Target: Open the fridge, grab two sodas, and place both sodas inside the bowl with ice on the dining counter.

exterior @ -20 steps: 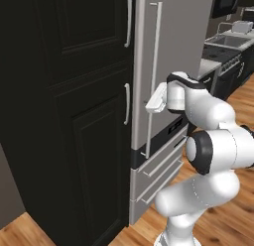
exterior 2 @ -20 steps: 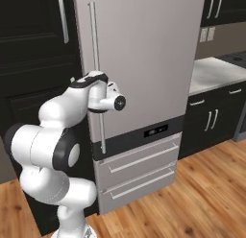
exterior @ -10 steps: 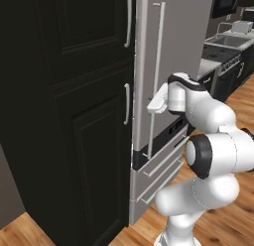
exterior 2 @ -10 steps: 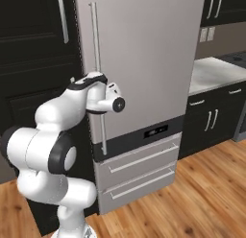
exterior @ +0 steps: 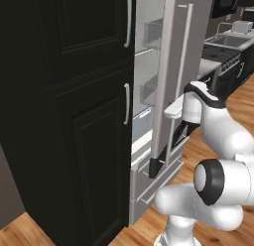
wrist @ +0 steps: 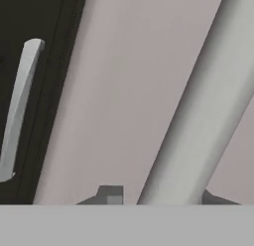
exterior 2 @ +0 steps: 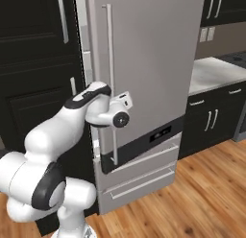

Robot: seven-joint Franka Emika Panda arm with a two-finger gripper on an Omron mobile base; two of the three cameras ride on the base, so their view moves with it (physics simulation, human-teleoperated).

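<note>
The jaws are closed on the fridge's long vertical bar handle (wrist: 198, 116): in the hand view the silver bar runs up between the 2 dark fingertips (wrist: 110, 194) at the bottom, and the gripper (exterior: 174, 111) sits at about mid-height of the bar in the left base view.

The handle is mounted near the free edge of the fridge door (exterior 2: 153, 64), and that door stands partly ajar. Through the gap on its hinge-away side, the pale shelved interior (exterior: 146, 66) shows, with clear door bins and shelves. No soda bottles can be made out in what the gap reveals. At the bottom of the door is the dark display strip, and below the door are the drawers (exterior 2: 144, 179).

To the left of the fridge stands the black panelled cabinet (exterior: 74, 116) with short silver handles; one of them (wrist: 17, 106) appears at the left edge of the hand view.

Judging by its size, the door is stiff, heavy and swings on a fixed arc, so the pull should follow that arc, not a straight line. The smooth round bar may slip within the grip; mid-height hold looks sensible for leverage. The bottles, being glass, will be slick and breakable; take each around the body.
</note>
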